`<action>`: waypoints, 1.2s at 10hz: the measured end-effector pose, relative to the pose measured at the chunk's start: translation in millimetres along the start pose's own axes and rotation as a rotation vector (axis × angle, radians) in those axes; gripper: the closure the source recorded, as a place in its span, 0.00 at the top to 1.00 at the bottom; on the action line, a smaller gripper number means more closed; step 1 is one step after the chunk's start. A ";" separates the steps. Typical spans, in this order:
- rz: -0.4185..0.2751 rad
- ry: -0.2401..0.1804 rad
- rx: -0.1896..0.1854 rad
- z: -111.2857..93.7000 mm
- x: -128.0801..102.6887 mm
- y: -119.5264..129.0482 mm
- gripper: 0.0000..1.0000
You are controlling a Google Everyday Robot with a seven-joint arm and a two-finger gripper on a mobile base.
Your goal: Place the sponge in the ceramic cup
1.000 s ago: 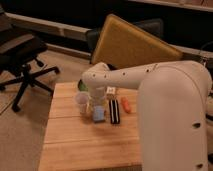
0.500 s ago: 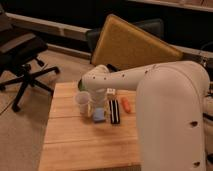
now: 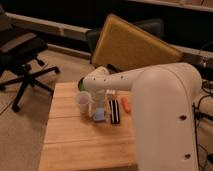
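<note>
The light-blue sponge (image 3: 98,116) lies on the wooden table (image 3: 85,142), just right of the white ceramic cup (image 3: 82,102), which stands upright near the table's middle. My gripper (image 3: 98,104) hangs directly above the sponge at the end of the white arm (image 3: 150,95) that sweeps in from the right. The gripper's lower end sits close to the sponge's top.
A black bar with a white stripe (image 3: 114,111) lies right of the sponge, and a small orange piece (image 3: 125,104) beyond it. A dark green bowl (image 3: 83,84) peeks out behind the arm. A black office chair (image 3: 22,60) and a tilted yellow panel (image 3: 130,47) stand behind the table.
The arm has shifted slightly, bringing the gripper lower over the sponge. Sponge and cup have not moved.
</note>
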 end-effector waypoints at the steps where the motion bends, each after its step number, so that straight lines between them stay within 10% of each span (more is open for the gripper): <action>1: -0.023 -0.006 -0.019 8.0 -8.2 4.2 0.65; 6: -0.162 -0.018 -0.078 34.0 -26.2 33.8 0.65; 12: -0.144 0.016 -0.107 46.2 -12.6 22.3 0.65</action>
